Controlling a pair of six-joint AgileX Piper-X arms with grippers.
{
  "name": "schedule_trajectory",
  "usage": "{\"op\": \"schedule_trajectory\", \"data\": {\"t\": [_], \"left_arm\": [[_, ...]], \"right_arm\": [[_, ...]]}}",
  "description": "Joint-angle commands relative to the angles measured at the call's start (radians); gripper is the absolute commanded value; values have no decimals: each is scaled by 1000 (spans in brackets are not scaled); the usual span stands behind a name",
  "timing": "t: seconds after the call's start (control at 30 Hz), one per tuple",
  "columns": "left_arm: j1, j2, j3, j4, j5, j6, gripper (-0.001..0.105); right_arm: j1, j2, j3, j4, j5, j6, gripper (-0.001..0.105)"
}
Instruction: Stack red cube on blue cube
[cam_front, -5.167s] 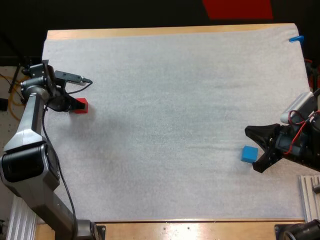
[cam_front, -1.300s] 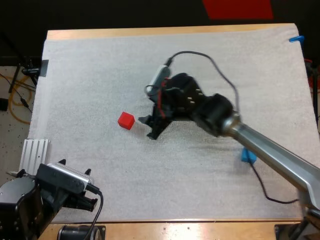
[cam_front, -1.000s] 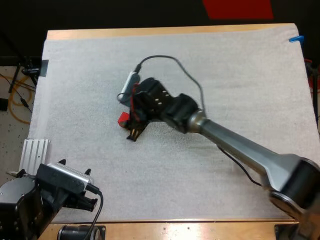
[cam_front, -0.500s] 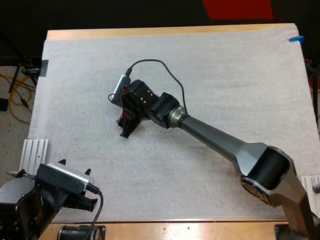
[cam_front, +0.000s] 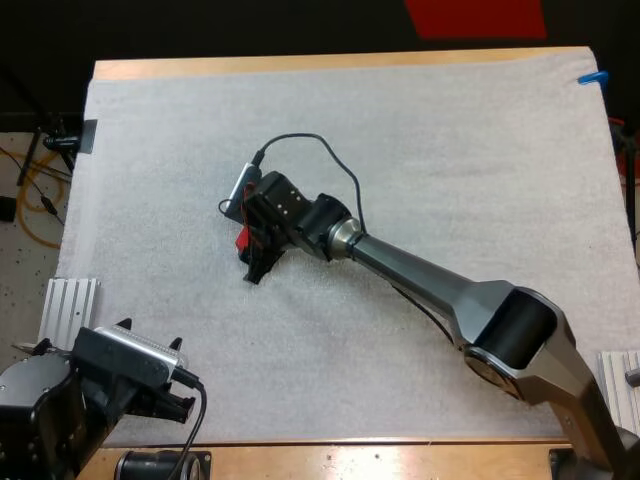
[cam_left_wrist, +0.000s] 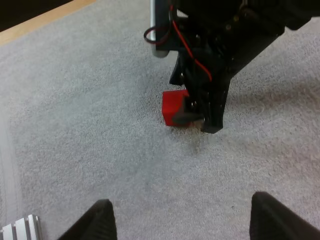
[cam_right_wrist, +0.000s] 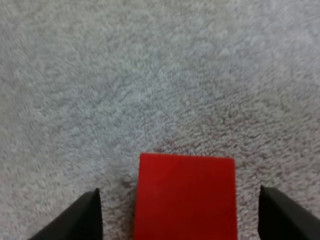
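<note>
Red cube (cam_front: 241, 239) sits left of centre on the white mat (cam_front: 450, 150) as my right gripper (cam_front: 252, 257), arrived within the last second, sets its spread fingers either side, not yet pinching. My left gripper (cam_left_wrist: 182, 220) waits, fingers apart, at lower left. A grasp looks imminent.

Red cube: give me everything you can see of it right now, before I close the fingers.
The red cube is a small, plain block with evenly red, matte faces and crisp edges. It sits flat on the white mat, left of the mat's middle in the high view. The right gripper straddles it, open, with one black finger on each side. A strip of mat shows between each finger and the cube, so it is not gripped.
</note>
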Motion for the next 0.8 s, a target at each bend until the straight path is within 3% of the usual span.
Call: {"op": "schedule_trajectory", "data": {"t": [0.0, 0.2, 0.37, 0.47, 0.63, 0.77], "left_arm": [[0, -2, -3, -3, -3, -16, 57], [0, -2, -3, -3, -3, -16, 57], [0, -2, -3, -3, -3, -16, 57], [0, -2, -3, -3, -3, -16, 57], [-16, -2, -3, -4, 17, -8, 57], [-82, 6, -3, -17, 34, -8, 57]], "right_arm": [[-10, 4, -13, -7, -8, 1, 63], [-26, 25, -14, -15, -8, 20, 60], [-26, 25, -17, -15, -8, 39, 19], [-26, 22, -20, -15, -8, 50, 6], [-26, -24, -25, -12, -8, 57, 5], [-35, -109, -25, -1, 11, 57, 5]]}}
